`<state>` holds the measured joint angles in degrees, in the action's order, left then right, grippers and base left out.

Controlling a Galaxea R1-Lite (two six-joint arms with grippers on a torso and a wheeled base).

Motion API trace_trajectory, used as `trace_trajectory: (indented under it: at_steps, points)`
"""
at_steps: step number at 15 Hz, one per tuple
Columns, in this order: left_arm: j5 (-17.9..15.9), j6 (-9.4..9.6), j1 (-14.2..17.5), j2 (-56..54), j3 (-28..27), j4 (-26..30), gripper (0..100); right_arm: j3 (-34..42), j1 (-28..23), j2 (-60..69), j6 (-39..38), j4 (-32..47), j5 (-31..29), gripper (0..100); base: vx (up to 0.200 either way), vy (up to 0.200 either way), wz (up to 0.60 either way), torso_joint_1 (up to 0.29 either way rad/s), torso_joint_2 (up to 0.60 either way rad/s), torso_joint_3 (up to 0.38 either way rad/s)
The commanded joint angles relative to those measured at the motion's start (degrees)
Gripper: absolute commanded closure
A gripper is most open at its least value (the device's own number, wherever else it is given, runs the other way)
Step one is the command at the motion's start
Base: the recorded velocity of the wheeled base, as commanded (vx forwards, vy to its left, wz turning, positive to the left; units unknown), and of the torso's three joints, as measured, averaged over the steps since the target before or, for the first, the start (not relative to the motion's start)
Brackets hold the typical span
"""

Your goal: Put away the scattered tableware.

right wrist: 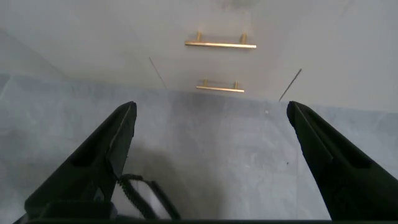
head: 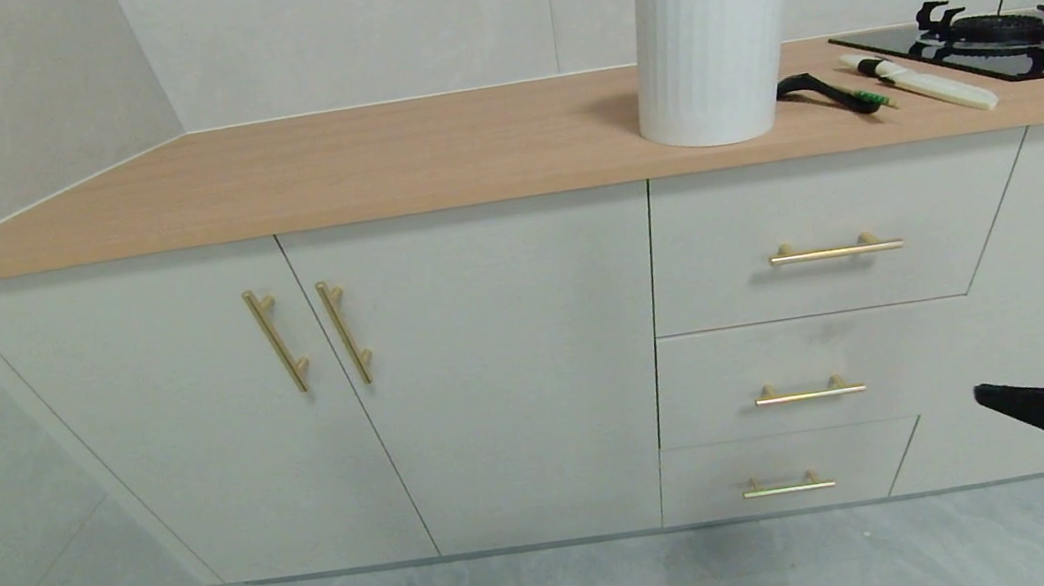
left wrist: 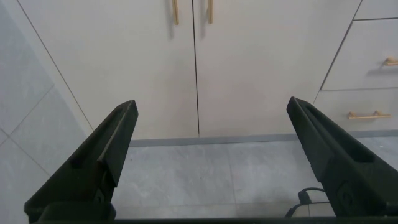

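Right wrist view: right gripper gapes wide, angled toward floor.

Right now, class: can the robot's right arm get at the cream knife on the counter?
Probably yes, after lifting. The right gripper hangs low by the lower drawers, jaws open, under the worktop. The cream knife lies bare near the front edge, nothing over it.
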<state>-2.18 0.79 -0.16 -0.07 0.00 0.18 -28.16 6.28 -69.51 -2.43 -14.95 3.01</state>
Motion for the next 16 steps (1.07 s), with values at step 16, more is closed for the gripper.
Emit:
trace_trajectory:
  at_steps: [16]
  points:
    - [0.0, 0.00, 0.0, 0.1, 0.0, 0.0, 0, -9.7, -0.9, -62.7, 0.4, -51.2, -9.0, 0, 0.000, 0.000, 0.00, 0.000, 0.00, 0.000]
